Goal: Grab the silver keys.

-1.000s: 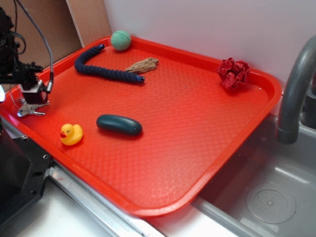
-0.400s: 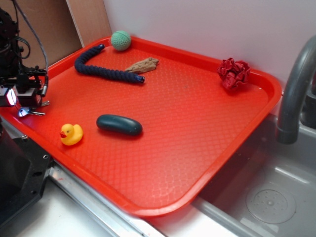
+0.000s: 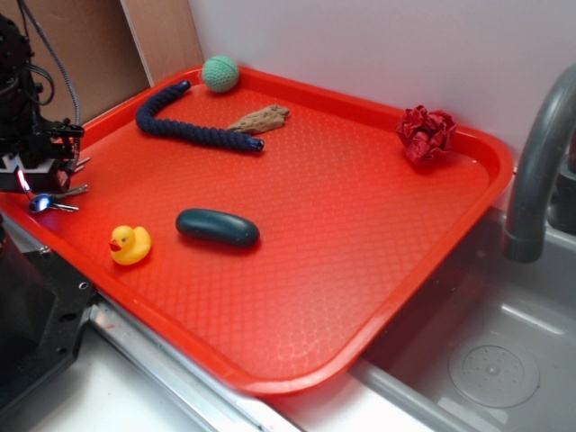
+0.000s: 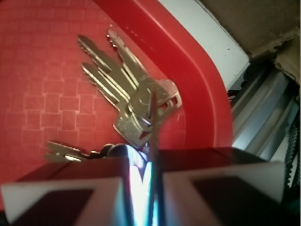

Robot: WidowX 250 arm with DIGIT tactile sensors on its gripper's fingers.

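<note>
**One robot hand pinching a bunch of keys at the tray's edge**

One robot hand (image 3: 43, 184) sits at the far left of a red tray (image 3: 378, 270). In the wrist view its two pale fingers (image 4: 56, 200) are pressed together, with a thin edge of the key bunch, probably the wire ring, caught between them, so the hand looks clenched on the keys (image 4: 129, 99). Several flat silver blades fan out from the pinch and lie on the tray floor, close to its raised rim.

Judging by their look, the keys are light, stiff and slippery metal, and loose on the ring, so they may swing or slide. A hold on the ring or the stacked key heads seems safest.

Further out on the tray are a yellow duck (image 3: 130, 244), a dark green oval (image 3: 217, 227), a blue rope (image 3: 184, 126), a green ball (image 3: 220, 73) and a red crumple (image 3: 427, 132). A sink (image 3: 490, 360) lies to the tray's right.
</note>
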